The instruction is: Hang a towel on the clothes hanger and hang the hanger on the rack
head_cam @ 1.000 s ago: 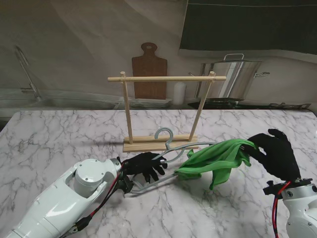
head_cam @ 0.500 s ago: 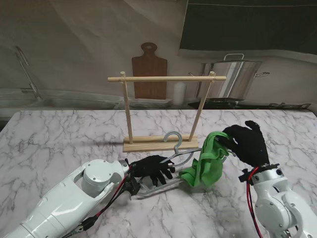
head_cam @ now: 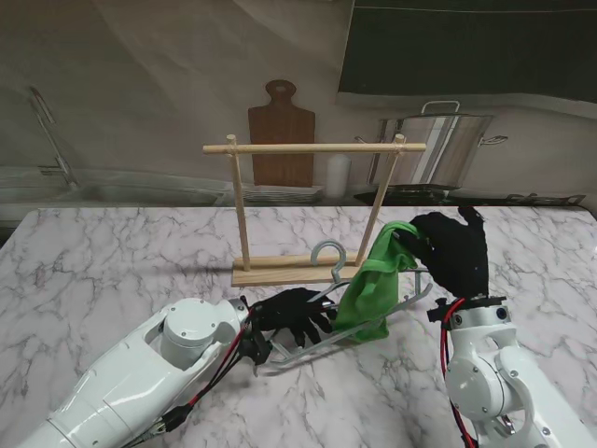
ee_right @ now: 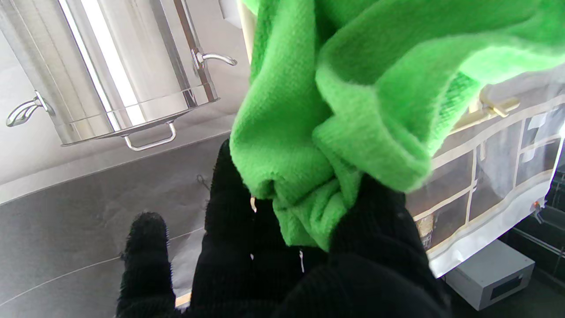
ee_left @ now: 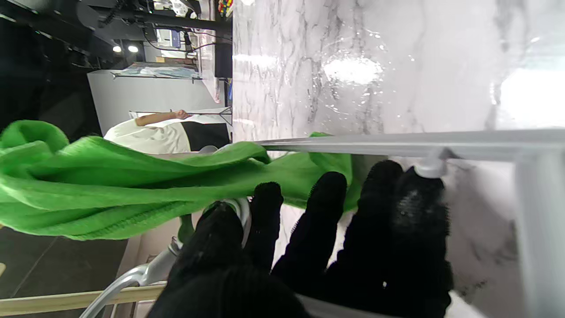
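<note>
Items before you, operator, placed from your two hands:

1. Left hand (head_cam: 291, 313): black-gloved, low over the bench (head_cam: 112, 261), fingers closed on the hanger (head_cam: 373, 311). In the left wrist view the fingers (ee_left: 326, 207) wrap the grey frame just beside its neck.

2. Hanger: grey, tilted, one end in your left hand, the other reaching out toward your right hand. Its hook (head_cam: 328, 254) stands just beyond your left fingertips, close in front of the rack's base. It is not on the rack.

3. Right hand (head_cam: 452, 250): black-gloved, raised off the bench, fingers pinched together on the top of the towel (head_cam: 371, 285). The right wrist view shows the cloth (ee_right: 326, 132) bunched between thumb and fingers.

4. Towel: green, hanging down from your right hand in a loose fold, between your two hands. Its lower part drapes across the hanger's far arm; whether it passes through the frame cannot be told.

5. Rack (head_cam: 312, 147): wooden, two uprights and a top bar on a flat base, standing farther from you than both hands, bare.

6. Beyond the bench: a wooden cutting board (head_cam: 281, 131) against the wall and a steel stockpot (head_cam: 437, 145) behind your right hand.
</note>
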`<state>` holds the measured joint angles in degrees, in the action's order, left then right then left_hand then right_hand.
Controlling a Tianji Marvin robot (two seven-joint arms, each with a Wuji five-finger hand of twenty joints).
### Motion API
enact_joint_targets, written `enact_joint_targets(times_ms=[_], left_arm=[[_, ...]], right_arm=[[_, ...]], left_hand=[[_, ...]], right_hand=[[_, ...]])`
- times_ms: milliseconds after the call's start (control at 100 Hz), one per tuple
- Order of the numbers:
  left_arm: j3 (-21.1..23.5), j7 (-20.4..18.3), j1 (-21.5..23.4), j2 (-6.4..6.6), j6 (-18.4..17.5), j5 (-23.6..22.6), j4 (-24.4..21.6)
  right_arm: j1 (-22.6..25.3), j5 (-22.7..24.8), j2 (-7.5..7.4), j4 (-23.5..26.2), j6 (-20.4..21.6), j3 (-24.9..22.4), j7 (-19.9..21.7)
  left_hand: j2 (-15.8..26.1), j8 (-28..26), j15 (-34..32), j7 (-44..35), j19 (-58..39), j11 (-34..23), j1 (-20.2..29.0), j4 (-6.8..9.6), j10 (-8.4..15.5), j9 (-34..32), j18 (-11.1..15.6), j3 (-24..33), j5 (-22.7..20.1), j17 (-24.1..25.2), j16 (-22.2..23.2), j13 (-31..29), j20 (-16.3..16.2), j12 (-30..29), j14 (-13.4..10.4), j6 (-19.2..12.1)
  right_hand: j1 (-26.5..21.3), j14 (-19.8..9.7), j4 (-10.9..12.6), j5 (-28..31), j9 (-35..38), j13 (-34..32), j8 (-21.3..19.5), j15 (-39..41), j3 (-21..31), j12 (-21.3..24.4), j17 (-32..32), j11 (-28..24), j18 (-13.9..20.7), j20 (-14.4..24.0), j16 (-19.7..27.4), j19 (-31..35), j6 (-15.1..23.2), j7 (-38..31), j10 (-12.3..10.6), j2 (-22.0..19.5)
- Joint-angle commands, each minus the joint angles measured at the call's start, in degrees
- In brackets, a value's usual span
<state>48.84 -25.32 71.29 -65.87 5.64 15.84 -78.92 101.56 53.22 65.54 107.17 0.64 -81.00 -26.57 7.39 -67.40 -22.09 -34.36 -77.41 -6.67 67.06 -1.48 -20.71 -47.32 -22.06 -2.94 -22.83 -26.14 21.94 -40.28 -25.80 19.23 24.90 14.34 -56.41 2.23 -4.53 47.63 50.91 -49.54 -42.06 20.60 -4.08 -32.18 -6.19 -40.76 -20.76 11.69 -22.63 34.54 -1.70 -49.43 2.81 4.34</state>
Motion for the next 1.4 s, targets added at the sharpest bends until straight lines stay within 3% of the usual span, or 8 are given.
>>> enact_joint_targets(times_ms=[0, 230, 340, 480, 670, 880, 1390], left_arm=[[0.0, -1.2, 0.4, 0.37, -0.8, -0.9, -1.9], [2.9, -0.7, 1.9, 1.30, -1.0, -3.0, -6.0], [3.7, -0.8, 1.8, 1.66, -0.8, -4.4, -6.9], [4.1, -0.4, 1.4, 1.62, -0.1, -5.2, -6.8], [4.9, 1.1, 1.8, 1.37, -0.1, -5.4, -7.5], [5.8, 2.1, 2.2, 1.45, -0.5, -6.6, -8.7], [8.3, 1.7, 3.0, 2.20, -0.7, -8.3, -12.5]], right_arm=[[0.5, 0.1, -0.16, -0.3, -0.3, 0.2, 1.0], [3.8, 3.0, -1.01, 1.3, 1.4, -1.0, 3.5], [6.0, 2.4, -0.77, 2.9, 3.2, -2.5, 2.7], [9.3, 1.7, -0.41, 5.5, 5.8, -4.9, 1.2], [13.2, 2.3, -0.61, 7.6, 8.1, -7.0, 2.5], [15.9, 0.3, -0.89, 8.5, 9.7, -8.3, 7.2], [19.1, 2.1, -2.22, 9.5, 9.0, -8.2, 15.7]], left_hand=[[3.6, -0.5, -1.0, -0.5, 18.2, -0.6, 4.8, 0.06, -0.1, -2.4, -0.1, 0.9, -1.6, -0.6, 0.4, -1.2, -0.3, 0.4, 2.1, -2.1], [3.3, -0.5, -1.4, -0.5, 17.9, -0.8, 5.1, 0.11, -0.1, -2.9, -0.1, 1.0, -2.0, -1.0, 0.5, -1.7, -0.4, 0.6, 2.0, -1.5], [3.3, -0.6, -1.5, -0.6, 17.8, -0.9, 5.3, 0.15, 0.1, -3.2, 0.0, 1.0, -2.2, -1.3, 0.6, -2.0, -0.4, 0.7, 2.0, -1.3], [3.2, -0.6, -1.6, -0.5, 17.7, -0.9, 5.4, 0.18, 0.0, -3.4, 0.0, 1.0, -2.3, -1.4, 0.6, -2.2, -0.3, 0.8, 2.0, -1.0], [3.1, -0.8, -1.8, -0.5, 17.4, -1.0, 5.5, 0.22, 0.1, -3.6, -0.1, 1.0, -2.5, -1.7, 0.7, -2.4, -0.4, 0.9, 2.1, -0.8], [3.0, -0.9, -2.1, -0.6, 17.1, -1.0, 5.6, 0.24, 0.2, -3.9, 0.0, 1.0, -2.6, -2.0, 0.8, -2.7, -0.4, 1.0, 2.1, -0.6], [2.8, -0.9, -2.4, -0.5, 16.6, -1.1, 5.8, 0.28, 0.2, -4.5, -0.1, 1.1, -3.0, -2.6, 0.8, -3.3, -0.3, 1.1, 2.2, -0.2]], right_hand=[[-6.1, 0.5, 1.9, 1.4, -1.1, 0.9, 0.0, 0.9, 2.9, -0.3, 1.0, -1.4, 0.0, 0.7, -0.8, -1.1, 3.0, -2.7, -0.2, -1.1], [-5.9, 0.6, 1.9, 1.7, -0.7, 0.5, 0.4, 1.3, 2.8, -0.1, 0.7, -1.3, -0.3, 0.8, -0.7, -0.9, 3.1, -2.9, -0.2, -0.9], [-6.0, 0.6, 1.9, 1.6, -0.8, 0.6, 0.5, 1.2, 2.9, 0.0, 0.8, -1.2, -0.2, 0.8, -0.6, -0.9, 3.0, -2.9, -0.1, -0.9], [-6.0, 0.7, 1.9, 1.7, -0.7, 0.6, 0.5, 1.2, 2.9, 0.0, 0.7, -1.3, -0.3, 0.8, -0.5, -0.8, 2.9, -3.0, 0.0, -0.9], [-6.0, 0.7, 1.9, 2.0, -0.3, 0.3, 0.7, 1.3, 2.9, 0.1, 0.5, -1.1, -0.4, 0.8, -0.5, -0.6, 3.1, -2.8, -0.1, -0.6], [-6.1, 1.1, 1.9, 2.3, -0.2, 0.2, 0.9, 1.1, 2.9, 0.3, 0.4, -0.7, -0.5, 0.7, -0.4, -0.5, 2.9, -2.6, 0.1, -0.3], [-6.1, 1.2, 1.8, 2.0, -0.3, 0.2, 2.1, 0.8, 2.9, 0.5, 0.4, 0.5, -0.6, 0.7, -0.4, -0.1, 3.5, -1.2, 0.1, 0.4]])
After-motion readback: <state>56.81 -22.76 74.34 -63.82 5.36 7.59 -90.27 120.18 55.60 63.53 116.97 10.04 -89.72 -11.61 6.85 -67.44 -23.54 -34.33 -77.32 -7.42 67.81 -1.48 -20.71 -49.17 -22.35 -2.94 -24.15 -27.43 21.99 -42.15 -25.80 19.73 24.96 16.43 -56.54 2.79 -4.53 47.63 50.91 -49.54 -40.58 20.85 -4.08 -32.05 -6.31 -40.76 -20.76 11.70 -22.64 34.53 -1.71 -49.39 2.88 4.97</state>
